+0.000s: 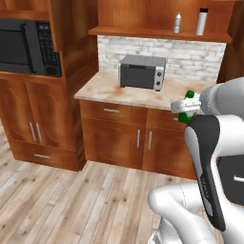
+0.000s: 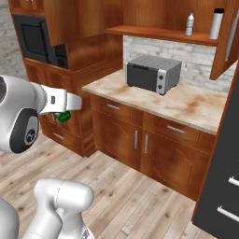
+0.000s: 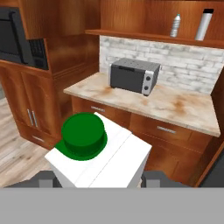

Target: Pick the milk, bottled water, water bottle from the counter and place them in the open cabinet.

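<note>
I see the bottled water [image 2: 190,24] and water bottle [image 2: 216,23] upright on the open cabinet [image 2: 158,33] shelf, apart; toaster oven [image 2: 154,73] on the desk [image 2: 196,109] below.

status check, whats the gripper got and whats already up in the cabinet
Gripper shut on the milk, carried in the air. Bottled water and water bottle on the open cabinet shelf. Toaster oven on the stone top below, nothing blocking.

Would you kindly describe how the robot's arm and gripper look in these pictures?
The arm is built of rounded, glossy white shells with dark grey to black panels and joint bands. A round dark disc marks a joint in the right base view. The gripper has two small dark grey fingertips at the end of a white hand. No cables show.
</note>
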Robot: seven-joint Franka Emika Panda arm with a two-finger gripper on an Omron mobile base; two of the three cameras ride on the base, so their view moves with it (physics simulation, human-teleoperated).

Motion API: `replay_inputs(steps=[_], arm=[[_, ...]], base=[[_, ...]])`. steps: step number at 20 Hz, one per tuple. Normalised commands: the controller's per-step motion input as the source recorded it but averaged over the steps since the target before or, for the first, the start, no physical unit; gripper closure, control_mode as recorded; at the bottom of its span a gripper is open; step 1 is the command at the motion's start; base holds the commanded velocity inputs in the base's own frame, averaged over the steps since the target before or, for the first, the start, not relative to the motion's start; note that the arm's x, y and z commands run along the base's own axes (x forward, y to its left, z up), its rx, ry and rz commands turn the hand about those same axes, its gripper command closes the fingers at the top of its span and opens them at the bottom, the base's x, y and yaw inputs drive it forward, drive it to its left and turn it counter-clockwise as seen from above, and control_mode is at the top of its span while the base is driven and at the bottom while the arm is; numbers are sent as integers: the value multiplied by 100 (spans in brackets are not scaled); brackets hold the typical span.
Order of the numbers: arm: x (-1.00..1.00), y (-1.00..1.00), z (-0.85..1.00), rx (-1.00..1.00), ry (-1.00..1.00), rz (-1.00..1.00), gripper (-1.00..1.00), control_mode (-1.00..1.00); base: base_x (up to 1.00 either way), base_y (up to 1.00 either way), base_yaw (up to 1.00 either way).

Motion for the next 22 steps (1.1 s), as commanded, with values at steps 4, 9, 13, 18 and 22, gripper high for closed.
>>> replay_inputs(steps=[4,9,13,18,22], arm=[[0,0,0,0,0,0,100,100],[0,0,0,0,0,0,100,100],[0,0,0,0,0,0,100,100],[0,0,0,0,0,0,100,100],[0,0,0,0,0,0,100,100]], base=[[51,23,-16],[42,20,-20],[38,18,-24],[45,21,-24],[60,21,-22]])
